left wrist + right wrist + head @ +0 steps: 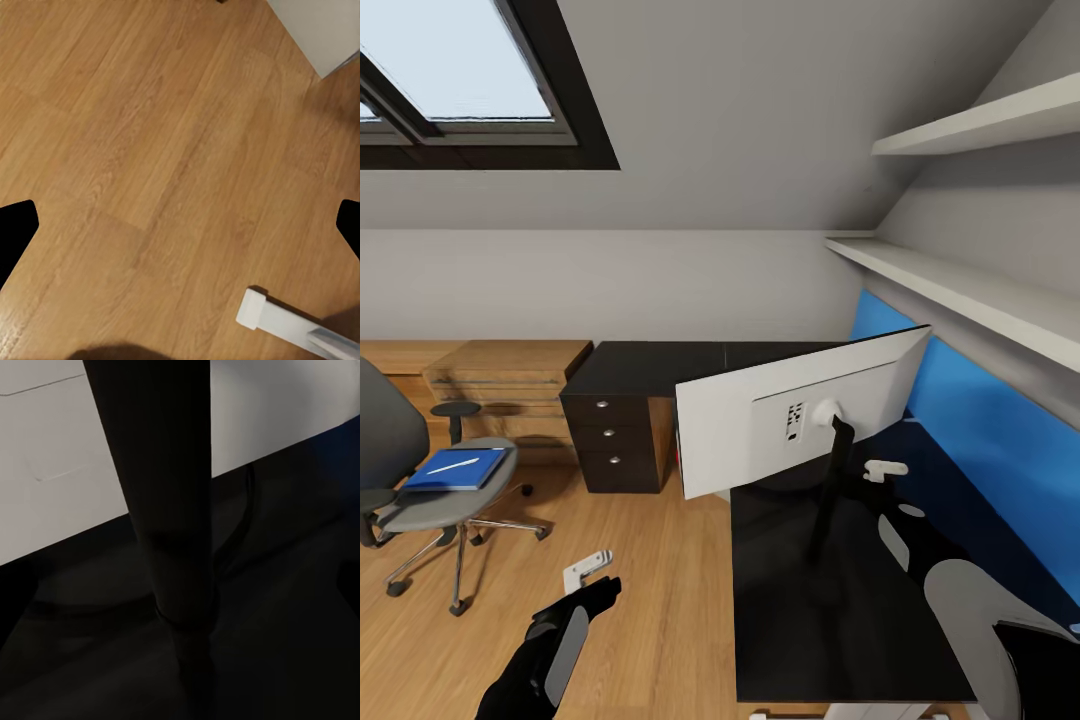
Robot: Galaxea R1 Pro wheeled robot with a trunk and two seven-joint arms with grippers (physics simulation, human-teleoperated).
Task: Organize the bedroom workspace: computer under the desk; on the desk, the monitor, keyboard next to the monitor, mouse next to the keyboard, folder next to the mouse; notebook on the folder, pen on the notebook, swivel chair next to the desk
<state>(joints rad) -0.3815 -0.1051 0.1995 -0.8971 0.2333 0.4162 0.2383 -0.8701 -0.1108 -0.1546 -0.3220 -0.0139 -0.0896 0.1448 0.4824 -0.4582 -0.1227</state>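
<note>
An attic bedroom is seen from the head view: a sloped ceiling with a skylight [460,70], 2 white wall shelves [980,290] and a blue wall panel [1000,420] behind a black desk [800,620]. The monitor [760,425] stands on the desk with its white back turned to the camera, carried on a dark stand [830,490]. The right gripper [885,468] is held over the desktop just beside that stand and behind the panel; its black fingers are seen apart with nothing between them, and in the right wrist view the stand [169,510] is seen close ahead with the monitor's white back [60,465] beyond it. The left gripper [588,572] is held low over the wooden floor [650,600], off the desk's edge, with black fingers spread and empty; floorboards [150,150] are seen under it. Well apart from the left gripper, farther out to its left, the swivel chair [445,495] stands on the floor, with the blue folder [455,470] lying on its seat and a pen [455,465] resting on top. A dark drawer cabinet [610,430] and a wooden dresser [510,385] are set against the far wall.
</note>
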